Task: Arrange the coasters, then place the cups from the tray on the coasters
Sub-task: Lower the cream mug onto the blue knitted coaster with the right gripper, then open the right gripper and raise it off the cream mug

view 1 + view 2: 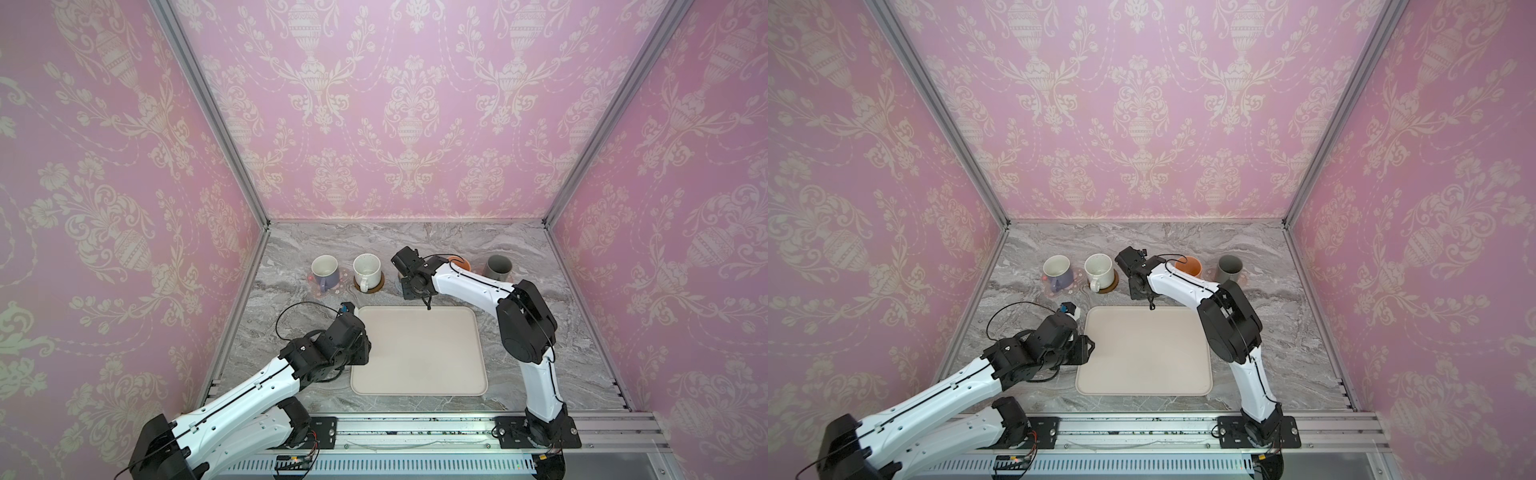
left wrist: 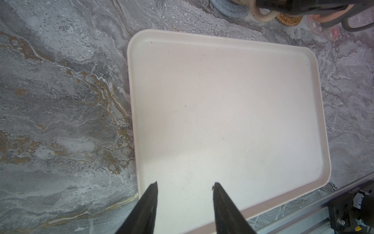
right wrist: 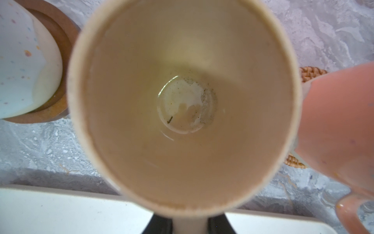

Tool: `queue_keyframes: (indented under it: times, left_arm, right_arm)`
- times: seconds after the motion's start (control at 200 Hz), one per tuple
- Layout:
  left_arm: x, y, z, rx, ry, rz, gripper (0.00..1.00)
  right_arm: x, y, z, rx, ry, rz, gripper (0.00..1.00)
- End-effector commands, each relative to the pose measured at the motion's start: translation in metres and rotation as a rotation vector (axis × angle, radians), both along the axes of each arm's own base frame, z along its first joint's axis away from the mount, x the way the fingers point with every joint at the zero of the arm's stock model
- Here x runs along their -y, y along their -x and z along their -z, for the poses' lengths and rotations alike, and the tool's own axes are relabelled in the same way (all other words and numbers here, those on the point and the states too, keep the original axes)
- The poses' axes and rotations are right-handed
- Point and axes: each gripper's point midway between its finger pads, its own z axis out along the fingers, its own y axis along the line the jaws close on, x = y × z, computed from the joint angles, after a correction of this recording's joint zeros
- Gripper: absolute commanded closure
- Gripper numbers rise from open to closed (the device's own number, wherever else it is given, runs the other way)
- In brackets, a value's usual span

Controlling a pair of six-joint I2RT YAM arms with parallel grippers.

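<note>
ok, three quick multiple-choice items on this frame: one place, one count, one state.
1. The white mug stands on: A a pink flower coaster; B the brown wooden coaster; C bare tabletop.
2. Mugs on the tray: A two; B one; C none.
3. The left pincer is: A open, empty; B shut on a mug; C shut on a coaster.
B: brown rim shows under its base. C: the tray lies bare. A: its jaws stand apart, nothing between.

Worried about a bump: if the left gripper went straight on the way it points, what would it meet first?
Most likely the bare tray; nothing shows between, though depth is unclear.
</note>
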Motion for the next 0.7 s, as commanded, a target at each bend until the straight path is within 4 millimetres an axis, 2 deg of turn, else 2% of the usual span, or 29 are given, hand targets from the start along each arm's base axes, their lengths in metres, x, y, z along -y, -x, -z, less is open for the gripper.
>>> queue_keyframes:
  times: [0.0, 0.065, 0.17, 0.36, 0.55, 0.635, 0.65, 0.696]
  left_arm:
    - [-0.006, 0.006, 0.009, -0.04, -0.016, -0.013, 0.53]
    - [-0.007, 0.005, 0.009, -0.038, -0.022, -0.012, 0.52]
    - [-0.007, 0.004, 0.009, -0.037, -0.039, -0.006, 0.53]
    - [-0.01, 0.0, -0.001, -0.014, -0.077, 0.004, 0.53]
    - [-0.014, -0.008, -0.014, 0.024, -0.128, 0.019, 0.52]
    - [-0.02, -0.009, -0.011, 0.023, -0.181, 0.028, 0.52]
    - [-0.017, -0.014, -0.021, 0.044, -0.171, 0.027, 0.52]
    - [-0.019, -0.018, -0.025, 0.056, -0.186, 0.028, 0.52]
  right_arm:
    - [0.002, -0.001, -0.026, 0.038, -0.042, 0.021, 0.69]
    - [-0.001, -0.001, -0.034, 0.049, -0.058, 0.004, 0.64]
    - [-0.003, -0.001, -0.049, 0.077, -0.049, -0.028, 0.63]
    - [0.007, 0.008, -0.074, 0.123, -0.065, -0.031, 0.6]
    - [0.03, 0.026, -0.098, 0.191, -0.07, -0.034, 0.56]
    - [0.046, 0.036, -0.108, 0.222, -0.059, -0.031, 0.55]
    - [0.05, 0.038, -0.111, 0.228, -0.057, -0.028, 0.54]
    - [0.06, 0.044, -0.114, 0.243, -0.05, -0.022, 0.52]
